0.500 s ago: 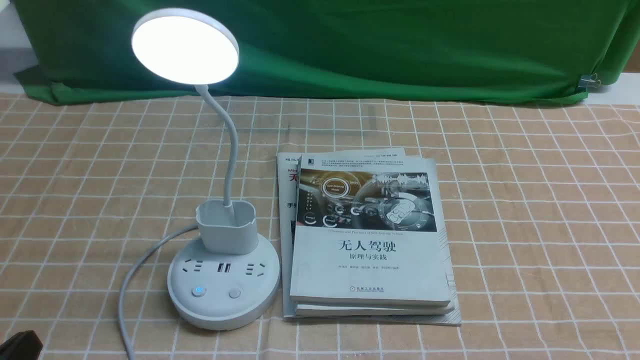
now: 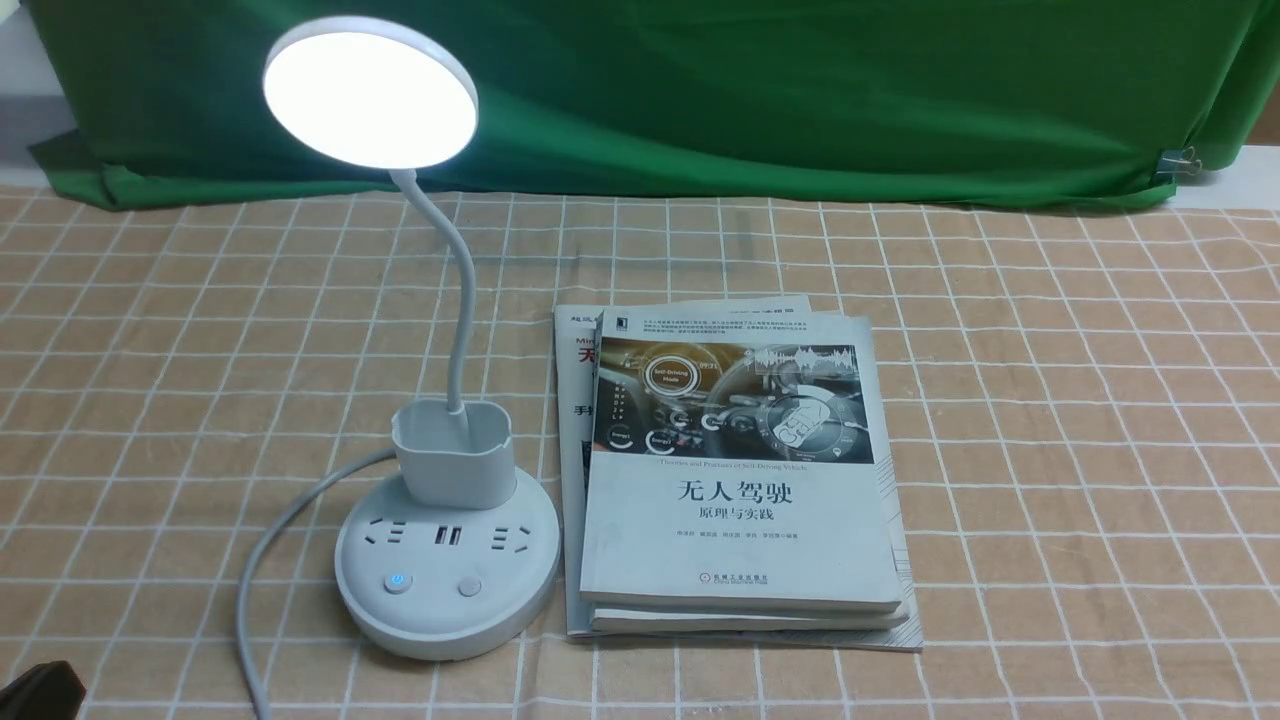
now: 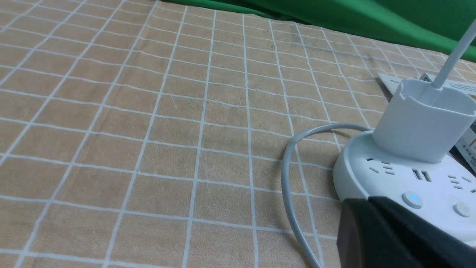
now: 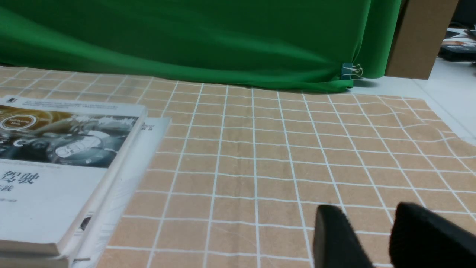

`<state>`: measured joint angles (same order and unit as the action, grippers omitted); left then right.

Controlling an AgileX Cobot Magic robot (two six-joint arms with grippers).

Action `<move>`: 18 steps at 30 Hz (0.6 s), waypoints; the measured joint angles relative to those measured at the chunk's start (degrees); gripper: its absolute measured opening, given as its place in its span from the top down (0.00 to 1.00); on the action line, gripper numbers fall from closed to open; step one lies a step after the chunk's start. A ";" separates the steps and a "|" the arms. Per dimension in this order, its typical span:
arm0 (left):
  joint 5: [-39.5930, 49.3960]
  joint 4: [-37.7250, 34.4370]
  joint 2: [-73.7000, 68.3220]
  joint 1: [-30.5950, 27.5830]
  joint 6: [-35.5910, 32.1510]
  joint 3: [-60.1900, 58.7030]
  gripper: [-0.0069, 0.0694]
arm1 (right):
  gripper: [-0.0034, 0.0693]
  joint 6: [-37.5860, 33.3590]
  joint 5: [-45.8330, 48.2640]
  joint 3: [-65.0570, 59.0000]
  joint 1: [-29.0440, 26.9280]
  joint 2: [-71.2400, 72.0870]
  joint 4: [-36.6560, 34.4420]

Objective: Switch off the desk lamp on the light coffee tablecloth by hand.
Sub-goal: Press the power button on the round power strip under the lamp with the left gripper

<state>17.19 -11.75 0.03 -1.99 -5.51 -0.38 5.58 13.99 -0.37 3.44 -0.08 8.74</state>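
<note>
The white desk lamp (image 2: 445, 565) stands on the light coffee tablecloth (image 2: 1050, 400), and its round head (image 2: 370, 92) glows. On its base a button (image 2: 398, 582) shows a blue light beside a plain button (image 2: 469, 586). My left gripper, the hand (image 3: 368, 201), is shut and empty. It hovers well to the left of the base, away from the lit button (image 3: 412, 199). Only a dark corner of the left gripper (image 2: 40, 690) shows in the front view. My right gripper (image 4: 368, 212) is open over bare cloth, right of the books.
A stack of books (image 2: 735, 480) lies right beside the lamp base. The lamp's grey cable (image 2: 270, 540) curves off the base to the near left edge. A green backdrop (image 2: 800, 90) hangs behind, held by a binder clip (image 2: 1180, 160).
</note>
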 joint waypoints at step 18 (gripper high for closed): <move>-3.47 -5.19 0.00 0.00 0.00 0.00 0.91 | 0.62 0.00 0.00 0.00 0.00 0.00 0.00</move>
<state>13.72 -16.94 0.03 -1.99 -5.51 -0.38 5.58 13.99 -0.37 3.44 -0.08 8.74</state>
